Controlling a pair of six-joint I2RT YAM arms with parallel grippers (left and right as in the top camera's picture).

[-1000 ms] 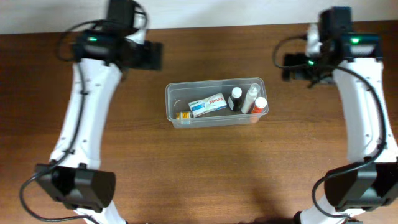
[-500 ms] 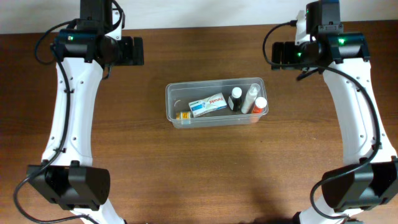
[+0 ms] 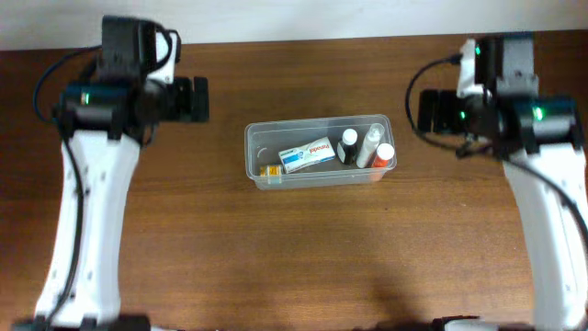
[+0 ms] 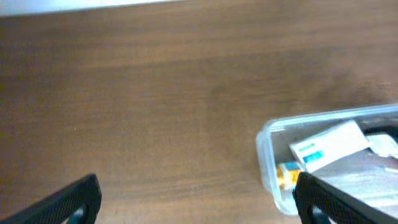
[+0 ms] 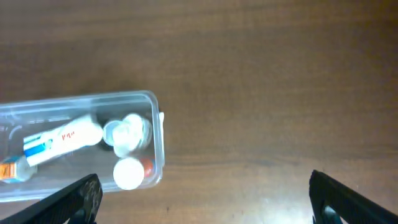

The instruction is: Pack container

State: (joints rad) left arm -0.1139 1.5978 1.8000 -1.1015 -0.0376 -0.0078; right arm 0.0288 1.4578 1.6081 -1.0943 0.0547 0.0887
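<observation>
The clear plastic container (image 3: 257, 175) sits at the table's middle. Inside lie a white and blue box (image 3: 306, 154), a small yellow item (image 3: 270, 170), a dark bottle (image 3: 348, 145) with a white cap, a white bottle (image 3: 370, 143) and an orange bottle with a white cap (image 3: 383, 154). My left gripper (image 3: 195, 98) hovers left of the container, open and empty; its wrist view shows the container's left end (image 4: 267, 155). My right gripper (image 3: 428, 108) hovers right of it, open and empty; its wrist view shows the container's right end (image 5: 157, 146).
The brown wooden table (image 3: 303, 248) stretches all round the container. A pale wall edge (image 3: 276, 18) runs along the table's far side. Both arms' white links reach down the left and right sides of the overhead view.
Both arms have pulled outward and back from the container. The left gripper moved a little left and down in the view, the right gripper moved right and down. The container's contents have not moved.
</observation>
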